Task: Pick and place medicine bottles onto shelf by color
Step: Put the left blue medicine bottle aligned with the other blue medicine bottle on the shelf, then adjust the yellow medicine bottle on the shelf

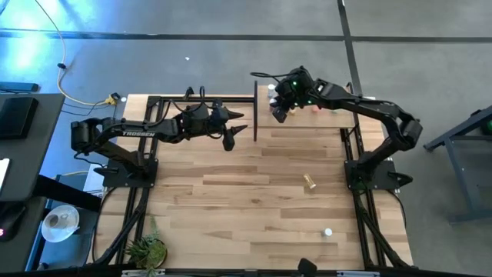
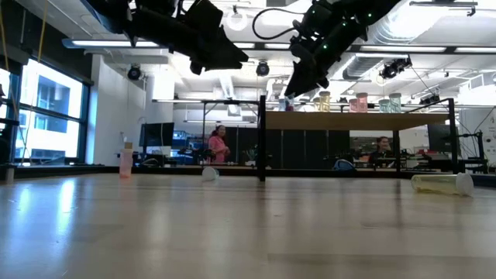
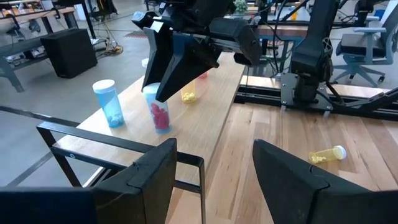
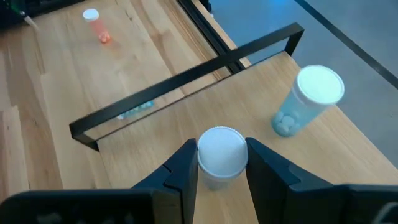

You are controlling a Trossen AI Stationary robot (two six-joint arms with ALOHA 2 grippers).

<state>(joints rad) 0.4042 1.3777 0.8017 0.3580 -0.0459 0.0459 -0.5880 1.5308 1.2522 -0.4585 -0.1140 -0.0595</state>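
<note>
My right gripper (image 4: 222,163) is over the pale-wood shelf (image 1: 361,115) at the table's far side, shut on a red medicine bottle (image 3: 160,116) with a white cap. A blue bottle (image 4: 305,102) stands upright on the shelf board beside it, and a yellow one (image 3: 188,96) stands farther along. My left gripper (image 3: 214,177) hangs open in the air near the shelf's left end, with nothing between its fingers. One yellow bottle (image 1: 310,182) lies on its side on the tabletop. My right gripper pinches the red bottle's upper end, at its white cap (image 4: 222,151), between the two fingers. The fingers (image 3: 177,65) slant down onto it from above. The bottle is nearly upright below them, its base (image 3: 163,129) at the shelf board; whether it rests there I cannot tell.
A black metal rail (image 4: 186,78) rims the shelf's left end. A pink bottle (image 2: 125,159) stands on the table's left side, another (image 2: 209,173) lies near the shelf's foot, and a white-capped one (image 1: 327,231) sits near the front right. The table's middle is bare wood but for the yellow bottle.
</note>
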